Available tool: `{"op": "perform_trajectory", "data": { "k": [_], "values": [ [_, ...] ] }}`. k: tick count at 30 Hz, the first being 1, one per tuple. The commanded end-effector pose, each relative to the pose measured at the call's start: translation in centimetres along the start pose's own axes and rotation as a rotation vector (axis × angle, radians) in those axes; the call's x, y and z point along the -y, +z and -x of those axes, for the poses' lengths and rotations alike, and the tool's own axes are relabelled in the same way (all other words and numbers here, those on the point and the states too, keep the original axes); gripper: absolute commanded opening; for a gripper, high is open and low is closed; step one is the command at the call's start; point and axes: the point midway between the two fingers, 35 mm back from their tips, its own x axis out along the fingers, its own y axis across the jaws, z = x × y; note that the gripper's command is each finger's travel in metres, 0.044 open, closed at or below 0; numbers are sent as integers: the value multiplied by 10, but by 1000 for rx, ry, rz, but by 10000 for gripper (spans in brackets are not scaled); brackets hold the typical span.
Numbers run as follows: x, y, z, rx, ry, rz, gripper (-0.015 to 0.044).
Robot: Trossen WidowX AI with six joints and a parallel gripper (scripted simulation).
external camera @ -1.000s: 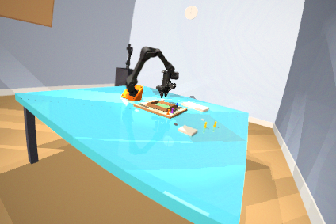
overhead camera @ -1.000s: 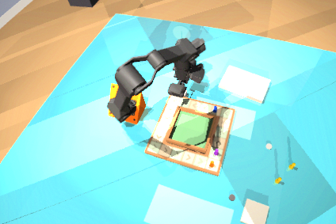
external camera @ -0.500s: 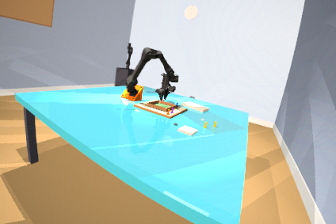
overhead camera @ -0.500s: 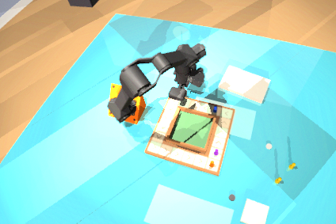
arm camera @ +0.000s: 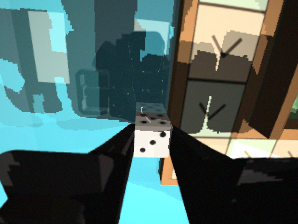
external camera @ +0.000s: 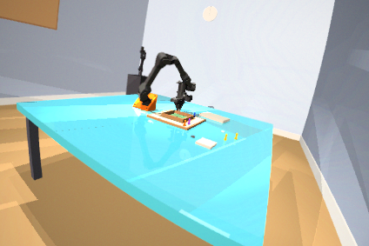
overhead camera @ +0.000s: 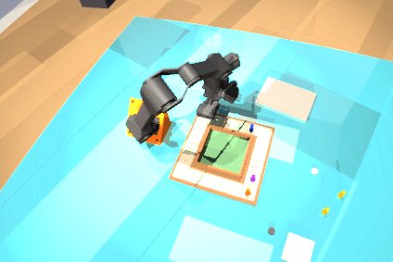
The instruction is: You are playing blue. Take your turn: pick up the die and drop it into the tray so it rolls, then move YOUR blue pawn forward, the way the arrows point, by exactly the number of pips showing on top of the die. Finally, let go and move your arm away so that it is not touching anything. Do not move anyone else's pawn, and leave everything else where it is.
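Note:
The white die (arm camera: 152, 143) with black pips is between the fingertips in the wrist view, with both fingers against its sides. My gripper (overhead camera: 214, 115) (external camera: 177, 109) (arm camera: 151, 130) is shut on it, low beside the board's back edge. The near face shows three pips; the top is foreshortened and hard to read. The board (overhead camera: 189, 140) (external camera: 167, 120) (arm camera: 215, 90) surrounds the green-floored tray (overhead camera: 248, 155). The blue pawn (overhead camera: 251, 128) (external camera: 194, 114) stands upright near the board's back right corner. Any gap under the die cannot be told.
A purple pawn (overhead camera: 253, 178) (external camera: 189, 121) and an orange pawn (overhead camera: 247, 192) (external camera: 184, 123) stand at the board's front right. A beige slab (overhead camera: 286, 98) (external camera: 214, 117) lies behind the board. Two yellow pieces, a white disc (overhead camera: 314, 170), a grey disc (overhead camera: 272, 230) and a white square (overhead camera: 297, 247) lie farther out.

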Motion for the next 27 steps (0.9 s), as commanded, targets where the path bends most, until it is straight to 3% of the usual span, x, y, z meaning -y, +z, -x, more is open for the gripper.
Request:
{"op": "perform_trajectory", "data": {
  "k": [1,4,27],
  "values": [
    [-3,-2,-2,-8,11,1,64],
    [-5,0,2,10,20,-8,0],
    [1,-12,121,-11,15,4,0]
  ]
}}
